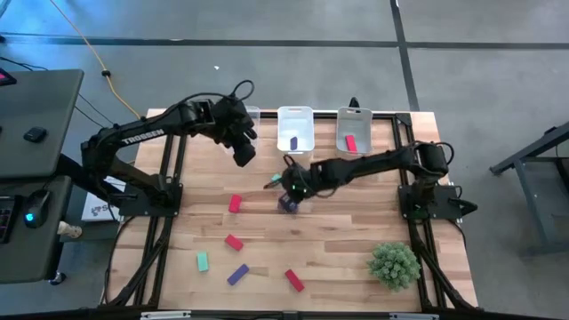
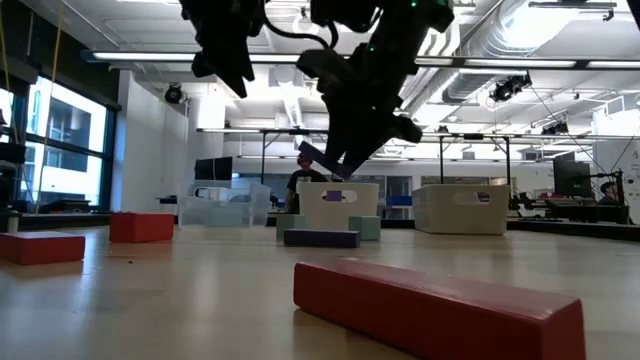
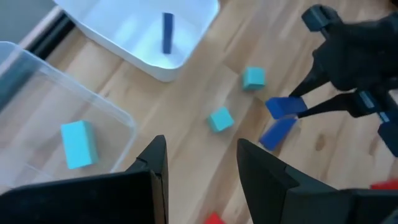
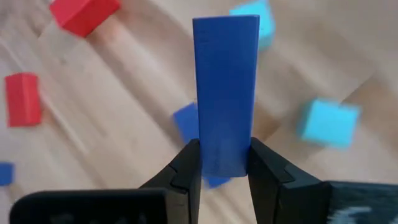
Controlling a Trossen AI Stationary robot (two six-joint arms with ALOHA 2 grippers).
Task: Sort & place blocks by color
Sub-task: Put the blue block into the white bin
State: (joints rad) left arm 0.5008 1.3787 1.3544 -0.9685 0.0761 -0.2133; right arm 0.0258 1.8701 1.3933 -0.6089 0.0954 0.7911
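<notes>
My right gripper (image 4: 225, 152) is shut on a purple bar (image 4: 225, 87) and hovers over the table's middle (image 1: 287, 184). Under it a second purple bar (image 1: 287, 204) lies flat beside two teal cubes (image 3: 221, 119) (image 3: 253, 78). My left gripper (image 3: 199, 171) stands open with nothing between its fingers, up near the clear left bin (image 3: 37, 93), where a teal block (image 3: 79, 144) lies. The white middle bin (image 1: 307, 140) holds a purple block (image 1: 293, 142). The right bin (image 1: 363, 120) holds a red one (image 1: 350, 143). Red, teal and purple blocks lie scattered on the near half. My right gripper pinches the purple bar between its two fingers (image 4: 186, 168) on the long sides at one end (image 4: 224, 155). The bar juts out crosswise to the fingers. The fingers slant down from the table's right. The bar hangs tilted, clear of the table (image 2: 322, 160).
A spiky green plant ball (image 1: 394, 264) sits at the near right corner. Loose red blocks (image 1: 235, 204) (image 1: 234, 241) (image 1: 294, 280), a teal one (image 1: 203, 260) and a purple one (image 1: 237, 274) lie on the near half. The three bins line the far edge.
</notes>
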